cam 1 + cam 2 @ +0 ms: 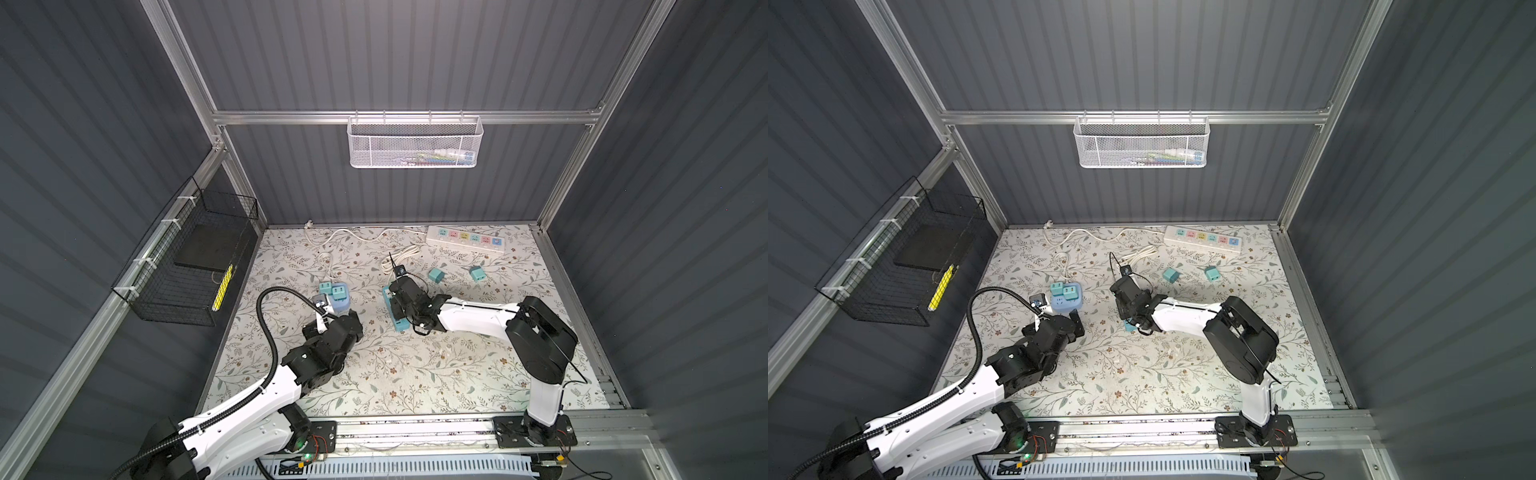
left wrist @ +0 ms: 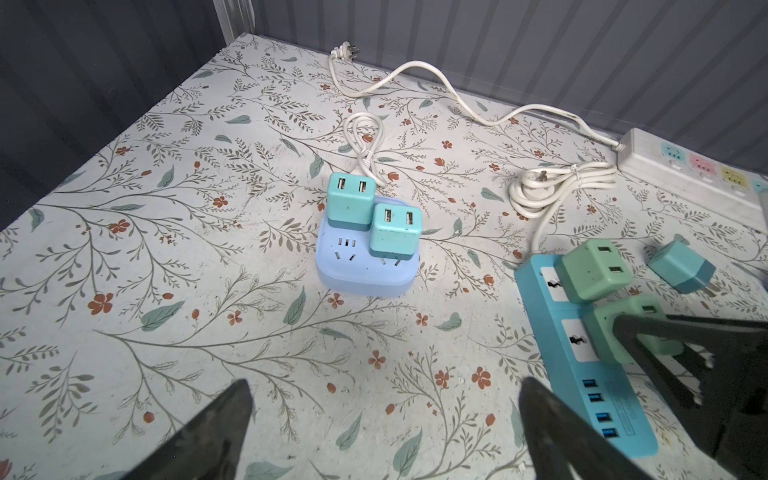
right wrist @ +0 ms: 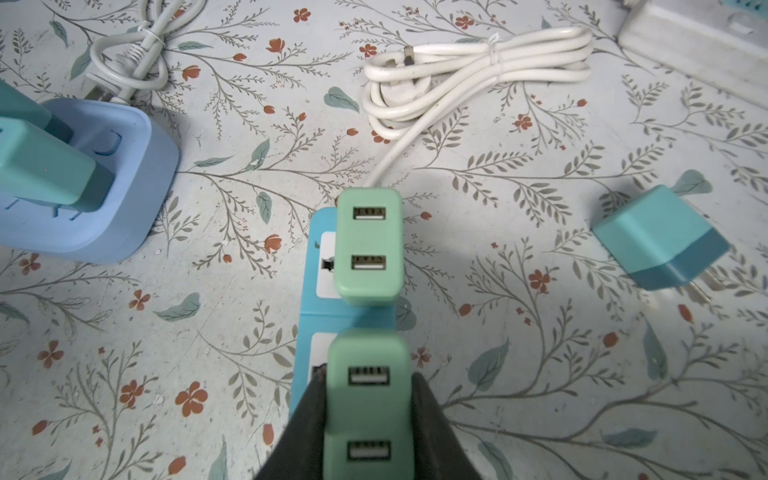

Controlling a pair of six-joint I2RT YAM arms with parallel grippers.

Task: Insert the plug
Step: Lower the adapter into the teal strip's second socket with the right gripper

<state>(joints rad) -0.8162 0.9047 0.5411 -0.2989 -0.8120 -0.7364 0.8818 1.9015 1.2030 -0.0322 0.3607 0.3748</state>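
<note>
Nearest us on the floral mat [image 1: 415, 374], the left gripper [image 2: 384, 392] hangs with its jaws spread wide and nothing between them. It sits on the near side of the blue square socket [image 2: 361, 274], and we judge it is parked there to stay out of the way. That socket carries two teal plugs [image 2: 351, 203] standing upright side by side. A little farther in and to the right, the right gripper [image 3: 368, 376] is clamped on the green plug [image 3: 368, 415], pinching its two flat sides so the prong end faces down onto the teal strip [image 2: 582, 374]. The plug sits over the strip's second outlet, just near of a matching plug [image 3: 369, 245] already seated. Its prongs are hidden, so we cannot tell whether they have entered. Beyond lie a coiled cord [image 3: 478, 70] and two loose teal plugs [image 1: 436, 275]. The white strip [image 1: 465, 240] lies along the far wall.
</note>
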